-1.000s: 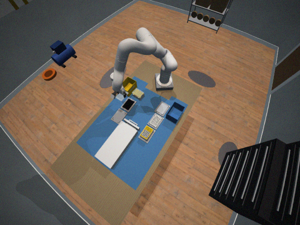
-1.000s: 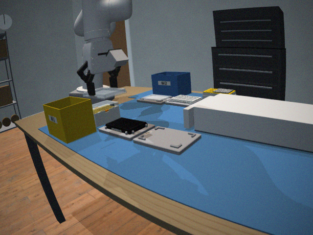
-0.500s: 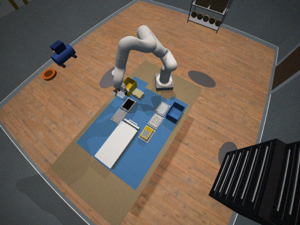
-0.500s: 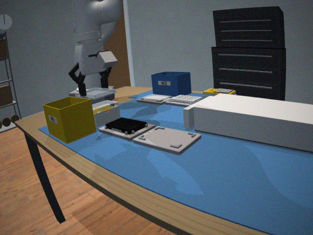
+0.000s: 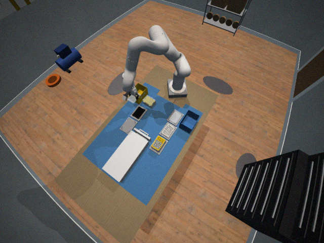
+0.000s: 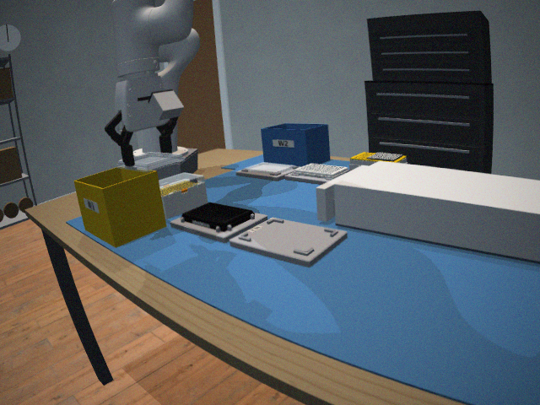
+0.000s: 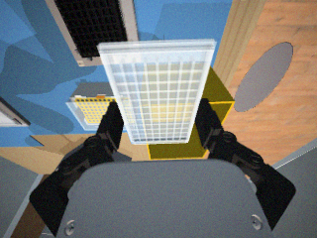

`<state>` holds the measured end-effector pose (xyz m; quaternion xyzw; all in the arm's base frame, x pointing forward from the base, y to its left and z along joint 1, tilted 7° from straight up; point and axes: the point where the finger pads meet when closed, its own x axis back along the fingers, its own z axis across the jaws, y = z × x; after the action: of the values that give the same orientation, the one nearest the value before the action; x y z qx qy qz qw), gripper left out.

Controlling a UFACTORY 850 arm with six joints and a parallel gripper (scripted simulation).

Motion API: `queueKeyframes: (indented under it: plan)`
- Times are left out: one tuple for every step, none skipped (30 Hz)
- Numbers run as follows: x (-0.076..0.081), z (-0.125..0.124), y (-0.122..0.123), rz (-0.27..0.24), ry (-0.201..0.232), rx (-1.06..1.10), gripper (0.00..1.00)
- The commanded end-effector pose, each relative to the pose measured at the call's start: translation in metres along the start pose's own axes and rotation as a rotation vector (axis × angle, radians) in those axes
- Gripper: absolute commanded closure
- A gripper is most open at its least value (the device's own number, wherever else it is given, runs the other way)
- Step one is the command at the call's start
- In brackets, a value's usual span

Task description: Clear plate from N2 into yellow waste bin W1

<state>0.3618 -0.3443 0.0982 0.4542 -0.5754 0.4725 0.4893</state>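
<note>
A see-through, glassy clear plate (image 7: 158, 94) with a fine grid of wells sits between matt black jaws. The gripper (image 7: 160, 126) body looks like smooth grey plastic. Below, the yellow waste bin (image 6: 118, 202) has flat, matt walls. The surface (image 6: 183, 314) has a pale wood edge under a smooth matt blue mat (image 6: 348, 296). The arm (image 5: 146, 44) has a satin, light grey shell. The floor (image 5: 248, 104) is grained wooden boards.
</note>
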Motion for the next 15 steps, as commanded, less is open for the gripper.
queueKeyframes:
  plan:
    - [0.001, 0.004, 0.009, 0.004, 0.0, 0.001, 1.0]
    - [0.001, 0.005, 0.012, 0.004, 0.0, 0.001, 1.0]
    - [0.001, 0.006, 0.014, 0.004, 0.0, 0.001, 1.0]
    - [0.001, 0.007, 0.017, 0.004, 0.0, 0.001, 1.0]
    - [0.001, 0.008, 0.019, 0.004, 0.0, 0.001, 1.0]
    - [0.001, 0.009, 0.022, 0.004, 0.0, 0.001, 1.0]
    - [0.001, 0.01, 0.024, 0.004, 0.0, 0.001, 1.0]
    - [0.001, 0.011, 0.027, 0.004, 0.0, 0.001, 1.0]
    - [0.001, 0.012, 0.029, 0.004, 0.0, 0.001, 1.0]
    - [0.001, 0.013, 0.032, 0.003, 0.001, 0.001, 1.0]
    - [0.001, 0.014, 0.034, 0.003, 0.001, 0.001, 1.0]
    - [0.001, 0.014, 0.037, 0.003, 0.001, 0.001, 1.0]
    - [0.001, 0.015, 0.039, 0.003, 0.001, 0.001, 1.0]
    - [0.001, 0.016, 0.042, 0.003, 0.001, 0.001, 1.0]
    - [0.001, 0.016, 0.042, 0.003, 0.001, 0.001, 1.0]
